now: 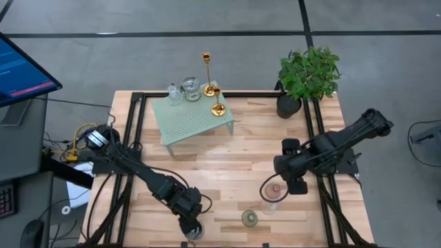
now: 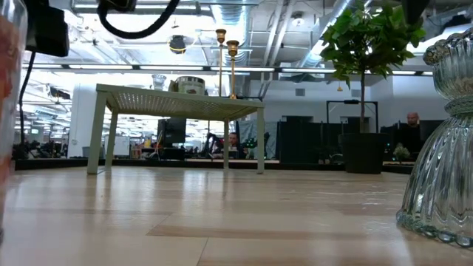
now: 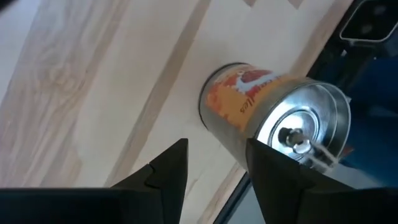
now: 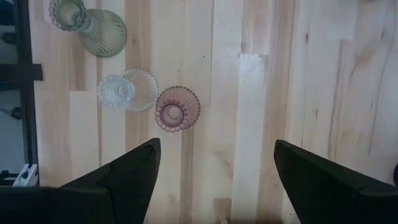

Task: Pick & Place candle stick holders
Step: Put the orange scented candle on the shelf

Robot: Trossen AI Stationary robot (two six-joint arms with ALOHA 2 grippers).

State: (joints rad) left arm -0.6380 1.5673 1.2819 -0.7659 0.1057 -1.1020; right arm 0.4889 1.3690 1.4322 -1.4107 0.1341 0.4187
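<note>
Left gripper (image 3: 214, 171), fingers parted, hung beside the orange-labelled metal cup (image 3: 273, 118) at the bench (image 1: 241, 165) front edge; an off-centre closing risked toppling it overboard; right gripper (image 4: 214, 177) spread above pink glass holder (image 4: 177, 109).

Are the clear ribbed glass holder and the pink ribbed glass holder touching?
Cannot tell. In the right wrist view, the clear ribbed glass holder and pink ribbed glass holder meet rim to rim, with no plain gap or contact.
</note>
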